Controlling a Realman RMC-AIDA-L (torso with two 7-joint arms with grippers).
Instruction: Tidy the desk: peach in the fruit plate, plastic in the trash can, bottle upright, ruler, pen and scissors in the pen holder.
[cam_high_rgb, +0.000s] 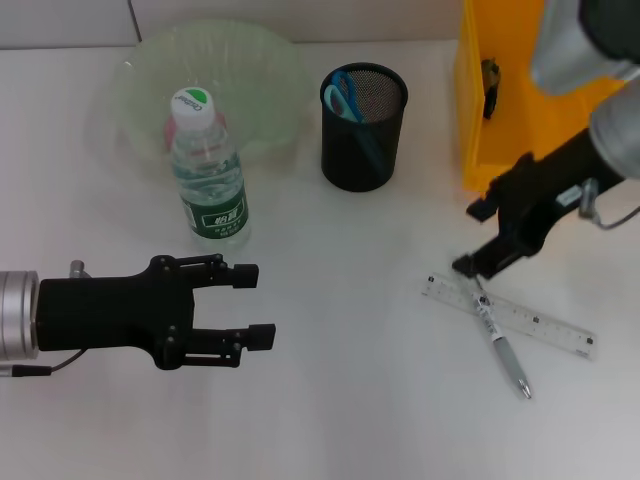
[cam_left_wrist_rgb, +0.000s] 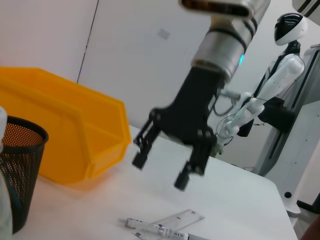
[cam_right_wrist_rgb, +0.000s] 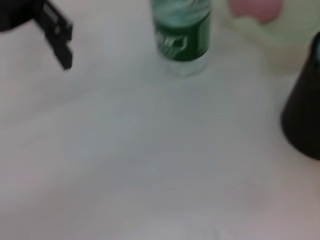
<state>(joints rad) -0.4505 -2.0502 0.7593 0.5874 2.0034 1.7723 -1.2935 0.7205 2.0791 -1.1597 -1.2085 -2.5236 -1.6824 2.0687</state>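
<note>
The bottle (cam_high_rgb: 207, 180) (cam_right_wrist_rgb: 182, 35) stands upright in front of the pale green fruit plate (cam_high_rgb: 250, 60), with the pink peach (cam_right_wrist_rgb: 255, 10) in the plate behind it. Blue-handled scissors (cam_high_rgb: 345, 95) stick out of the black mesh pen holder (cam_high_rgb: 363, 140) (cam_left_wrist_rgb: 17, 165). The clear ruler (cam_high_rgb: 520, 318) (cam_left_wrist_rgb: 180, 219) lies at the front right with the pen (cam_high_rgb: 500, 340) (cam_left_wrist_rgb: 150, 228) across it. My right gripper (cam_high_rgb: 472, 237) (cam_left_wrist_rgb: 160, 170) hangs open just above their far end. My left gripper (cam_high_rgb: 255, 305) is open and empty below the bottle. The plastic is out of view.
A yellow bin (cam_high_rgb: 500, 150) (cam_left_wrist_rgb: 75, 130) stands at the back right beside the pen holder, with a small dark item (cam_high_rgb: 490, 85) inside. A white humanoid robot (cam_left_wrist_rgb: 280, 75) stands beyond the table's far edge.
</note>
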